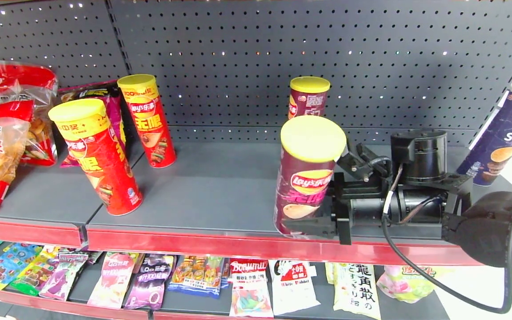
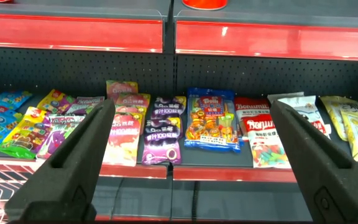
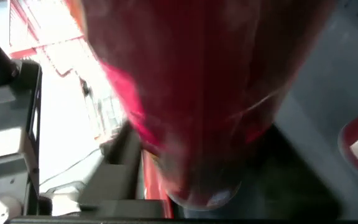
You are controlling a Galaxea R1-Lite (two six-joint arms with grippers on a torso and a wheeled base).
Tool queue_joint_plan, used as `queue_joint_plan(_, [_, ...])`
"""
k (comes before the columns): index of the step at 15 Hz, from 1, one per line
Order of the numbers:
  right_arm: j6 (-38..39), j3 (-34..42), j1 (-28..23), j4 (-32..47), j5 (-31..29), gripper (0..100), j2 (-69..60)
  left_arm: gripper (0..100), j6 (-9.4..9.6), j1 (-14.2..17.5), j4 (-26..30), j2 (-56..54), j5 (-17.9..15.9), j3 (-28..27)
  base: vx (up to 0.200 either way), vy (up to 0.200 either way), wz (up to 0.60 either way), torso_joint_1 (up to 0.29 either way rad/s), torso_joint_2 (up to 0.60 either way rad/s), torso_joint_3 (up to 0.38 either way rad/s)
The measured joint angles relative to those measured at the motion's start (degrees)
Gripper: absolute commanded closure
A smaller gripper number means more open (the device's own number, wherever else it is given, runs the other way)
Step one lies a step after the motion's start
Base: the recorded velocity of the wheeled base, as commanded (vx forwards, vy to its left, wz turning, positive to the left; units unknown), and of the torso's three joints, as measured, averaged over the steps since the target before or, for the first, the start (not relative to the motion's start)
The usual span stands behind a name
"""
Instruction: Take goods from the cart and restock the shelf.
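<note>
A maroon chip can with a yellow lid (image 1: 306,173) stands at the front edge of the grey upper shelf (image 1: 220,186), with my right gripper (image 1: 322,200) opening around its lower body from the right. The same maroon can (image 3: 210,93) looms close in the right wrist view. A second maroon can (image 1: 308,98) stands behind it against the pegboard. Two red chip cans (image 1: 98,155) (image 1: 147,120) stand further left on the shelf. My left gripper (image 2: 191,162) is open with nothing between its fingers, facing the lower shelf of candy bags (image 2: 210,121).
Snack bags (image 1: 7,129) fill the shelf's left end. A blue chip can (image 1: 500,142) leans at the far right. The red shelf lip (image 1: 194,242) runs along the front. Bags of sweets (image 1: 247,284) lie on the shelf below.
</note>
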Motion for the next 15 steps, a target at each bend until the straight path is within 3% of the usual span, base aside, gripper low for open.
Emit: queue_joint_plan(15, [2.02,2.21,-1.51,-0.87,-2.51,0,-2.49,0,0.00,0.02,0.00,0.00,0.01,0.00,0.000,0.000,0.00,0.000,0.00,0.000])
